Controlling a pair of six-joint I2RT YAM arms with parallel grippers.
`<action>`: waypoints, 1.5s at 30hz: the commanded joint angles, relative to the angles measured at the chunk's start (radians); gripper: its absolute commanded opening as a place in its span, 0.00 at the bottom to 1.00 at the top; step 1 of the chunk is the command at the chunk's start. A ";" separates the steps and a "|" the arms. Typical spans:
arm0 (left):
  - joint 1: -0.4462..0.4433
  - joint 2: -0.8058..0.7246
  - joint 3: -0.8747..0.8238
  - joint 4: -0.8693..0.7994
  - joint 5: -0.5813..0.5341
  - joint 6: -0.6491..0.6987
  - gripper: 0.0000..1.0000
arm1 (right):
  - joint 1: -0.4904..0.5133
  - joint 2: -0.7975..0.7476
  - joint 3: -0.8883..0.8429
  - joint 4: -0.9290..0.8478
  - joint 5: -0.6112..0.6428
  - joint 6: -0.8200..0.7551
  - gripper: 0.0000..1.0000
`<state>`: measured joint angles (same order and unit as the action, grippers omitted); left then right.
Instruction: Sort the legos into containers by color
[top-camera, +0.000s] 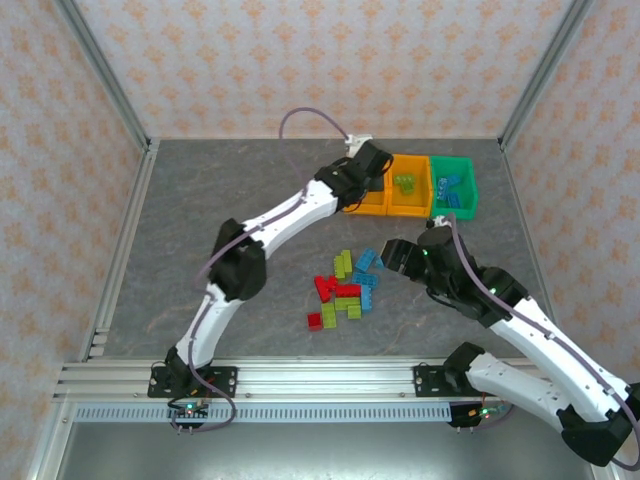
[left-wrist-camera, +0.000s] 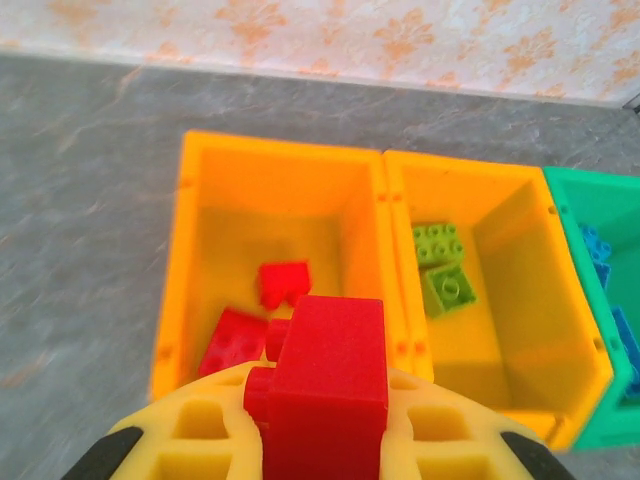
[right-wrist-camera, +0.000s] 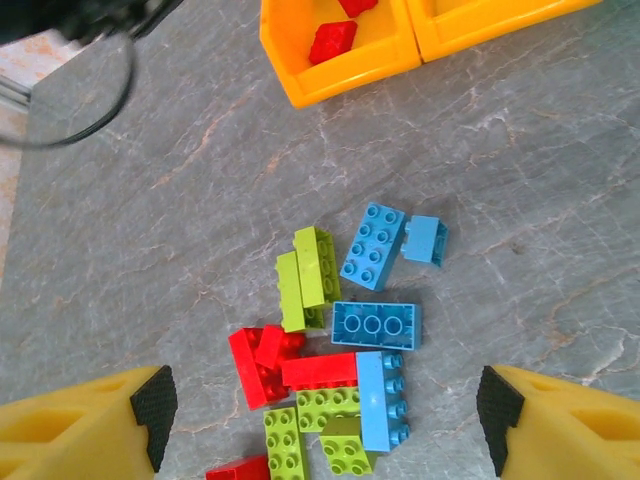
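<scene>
My left gripper (left-wrist-camera: 322, 440) is shut on a red lego (left-wrist-camera: 328, 370) and hovers over the near end of the left orange container (left-wrist-camera: 190, 260), where two red legos (left-wrist-camera: 250, 320) lie. The middle orange container (left-wrist-camera: 520, 260) holds lime legos (left-wrist-camera: 443, 268), and the green container (top-camera: 455, 185) holds blue ones (top-camera: 450, 190). My right gripper (right-wrist-camera: 322, 415) stands open above the loose pile of red, lime and blue legos (right-wrist-camera: 345, 350), its fingers (right-wrist-camera: 150, 410) wide on either side and touching none. In the top view the pile (top-camera: 345, 288) lies mid-table, left of the right gripper (top-camera: 396, 258).
The three containers stand in a row at the back right of the grey table (top-camera: 220, 230). The left arm (top-camera: 280, 215) stretches diagonally across the table to them. Patterned walls with metal frame posts (top-camera: 110, 90) enclose the table.
</scene>
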<state>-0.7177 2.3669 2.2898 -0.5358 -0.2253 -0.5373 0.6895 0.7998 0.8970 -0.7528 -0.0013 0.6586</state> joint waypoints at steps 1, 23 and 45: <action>0.042 0.158 0.297 -0.127 -0.024 0.080 0.22 | 0.002 -0.034 0.013 -0.065 0.052 0.017 0.81; -0.103 -0.764 -0.747 0.217 0.076 0.085 0.41 | 0.001 0.204 0.040 0.018 0.049 -0.025 0.81; -0.196 -1.643 -1.451 -0.170 -0.164 0.606 0.75 | 0.053 0.984 0.387 0.075 -0.127 -0.246 0.66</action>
<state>-0.9211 0.7261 0.8845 -0.7074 -0.3420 -0.0174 0.7422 1.7393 1.2312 -0.6643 -0.1726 0.4553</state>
